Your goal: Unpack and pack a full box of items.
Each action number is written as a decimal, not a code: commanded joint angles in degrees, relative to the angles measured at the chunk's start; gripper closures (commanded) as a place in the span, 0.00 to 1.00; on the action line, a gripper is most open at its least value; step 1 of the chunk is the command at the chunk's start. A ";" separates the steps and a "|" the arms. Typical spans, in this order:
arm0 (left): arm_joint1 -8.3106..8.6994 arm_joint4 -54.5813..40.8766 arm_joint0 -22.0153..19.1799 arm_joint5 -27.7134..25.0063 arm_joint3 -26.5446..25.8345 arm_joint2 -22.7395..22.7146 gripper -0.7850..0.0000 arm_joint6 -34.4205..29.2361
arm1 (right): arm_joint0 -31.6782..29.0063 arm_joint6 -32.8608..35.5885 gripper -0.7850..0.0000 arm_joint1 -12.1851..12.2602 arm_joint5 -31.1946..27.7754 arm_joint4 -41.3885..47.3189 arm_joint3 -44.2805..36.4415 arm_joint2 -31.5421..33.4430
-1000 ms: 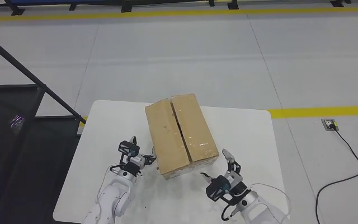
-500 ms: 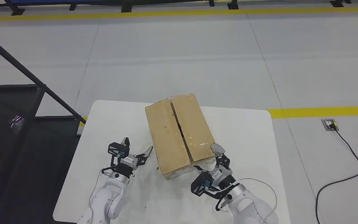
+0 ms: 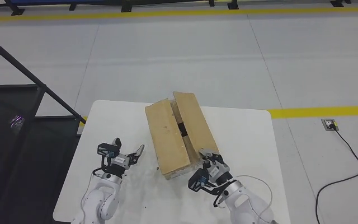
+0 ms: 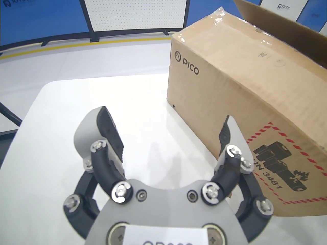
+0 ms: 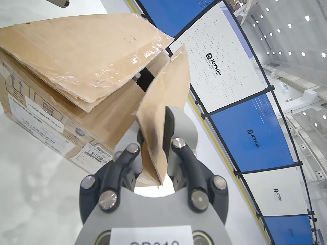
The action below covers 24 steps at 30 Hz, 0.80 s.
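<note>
A brown cardboard box [image 3: 168,137] lies in the middle of the white table [image 3: 246,134]. Its right top flap [image 3: 194,120] is tilted up, and a dark gap shows between the two flaps. My right gripper [image 3: 207,161] is at the box's near right corner, shut on that flap's [image 5: 168,85] near corner, as the right wrist view's gripper [image 5: 155,126] shows. The other flap [image 5: 84,52] lies almost flat. To the left of the box, my left gripper [image 3: 128,148] hovers over the table, open and holding nothing [image 4: 165,118], beside the box wall [image 4: 230,82].
A dark railed platform [image 3: 22,140] adjoins the table's left edge. A cable [image 3: 335,173] lies on the floor to the right. Bare table surface stretches left and right of the box.
My right gripper moved in to the box's near right corner, shut on the flap and raised it. My left gripper drew back to the left, away from the box.
</note>
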 commanded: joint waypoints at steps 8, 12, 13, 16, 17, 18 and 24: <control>0.08 0.19 0.73 -0.60 -0.61 -0.87 0.00 0.05 | -2.39 -2.53 1.00 0.43 0.17 -1.31 -1.87 2.97; 0.47 2.51 1.61 -5.31 -1.23 -0.87 0.00 1.06 | -3.24 -3.56 1.00 0.72 -0.77 -1.17 -2.72 5.07; 0.61 3.27 1.90 -6.82 -1.36 -0.92 0.00 1.33 | -3.37 -3.77 1.00 0.77 -1.01 -0.97 -2.84 5.52; 1.15 7.02 2.88 -11.60 -1.87 -0.93 0.00 2.39 | -3.67 -4.29 0.74 0.86 -1.79 0.04 -2.95 6.59; 1.32 8.32 3.24 -12.75 -1.91 -0.97 0.00 2.99 | -3.74 -4.56 0.39 0.87 -2.21 0.65 -2.98 6.88; 1.47 9.39 3.59 -13.90 -1.94 -0.90 0.00 3.33 | -3.82 -4.91 0.00 0.90 -2.54 1.10 -3.05 7.18; 1.56 12.05 4.21 -14.52 -2.36 0.54 0.00 4.03 | -5.56 -8.66 0.00 1.17 -3.83 2.83 -4.30 8.50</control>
